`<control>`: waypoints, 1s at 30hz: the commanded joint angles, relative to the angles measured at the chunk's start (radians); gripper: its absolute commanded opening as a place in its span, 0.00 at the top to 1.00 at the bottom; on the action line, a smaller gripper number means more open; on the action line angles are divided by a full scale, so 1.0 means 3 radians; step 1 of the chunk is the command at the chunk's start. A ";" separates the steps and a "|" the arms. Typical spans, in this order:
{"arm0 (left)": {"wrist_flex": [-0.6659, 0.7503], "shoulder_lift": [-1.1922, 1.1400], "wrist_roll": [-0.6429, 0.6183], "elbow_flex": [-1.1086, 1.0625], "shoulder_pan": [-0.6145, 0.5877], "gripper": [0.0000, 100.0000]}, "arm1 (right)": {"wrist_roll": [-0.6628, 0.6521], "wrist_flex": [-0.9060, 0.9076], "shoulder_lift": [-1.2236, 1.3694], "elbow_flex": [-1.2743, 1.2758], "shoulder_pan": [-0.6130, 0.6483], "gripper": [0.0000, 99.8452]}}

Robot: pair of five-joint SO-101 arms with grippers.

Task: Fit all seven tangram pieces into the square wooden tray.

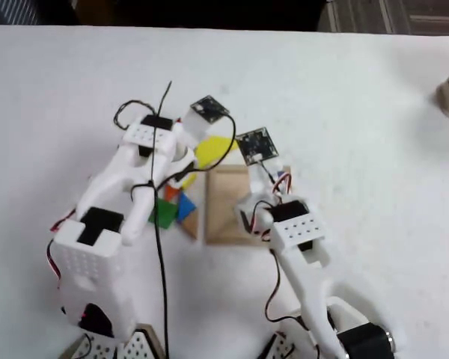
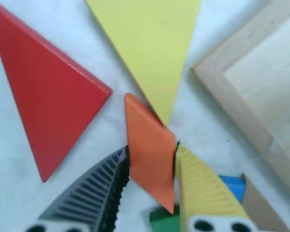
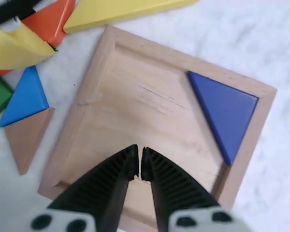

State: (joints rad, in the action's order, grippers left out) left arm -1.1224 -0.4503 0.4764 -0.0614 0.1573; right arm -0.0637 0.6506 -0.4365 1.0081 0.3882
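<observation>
Left gripper (image 2: 151, 152) is clamped on the orange piece (image 2: 147, 128), one finger on each long side. That means the piece's long axis runs straight out along the fingers. Its far end sits right at the tip of the yellow triangle (image 2: 150, 43), touching it as far as I can tell, with the red triangle (image 2: 48, 92) just beside.

The bit that matters is where the wooden tray (image 1: 224, 202) is. In the high view it's just to the right of that gripper and a touch lower in the frame, so pretty near. My guess is the left arm carries the piece in with a short swing to the right, probably with some turning so a long side lines up with a tray wall.

One catch: the right gripper (image 3: 140, 157) hangs over the tray's bare floor near the middle, fingers pinched together on nothing. It could get in the way. A dark blue triangle (image 3: 222, 108) already fills one corner of the tray.
</observation>
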 commanded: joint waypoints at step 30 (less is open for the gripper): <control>-0.0854 0.0800 -0.2481 0.0251 0.0386 0.85 | -0.0015 -0.0217 -0.0182 -0.0240 -0.0708 0.98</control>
State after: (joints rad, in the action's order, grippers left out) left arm -1.3970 -0.3214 -0.2723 0.0414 0.1941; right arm -0.0637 0.6137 -0.4381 1.0081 0.2394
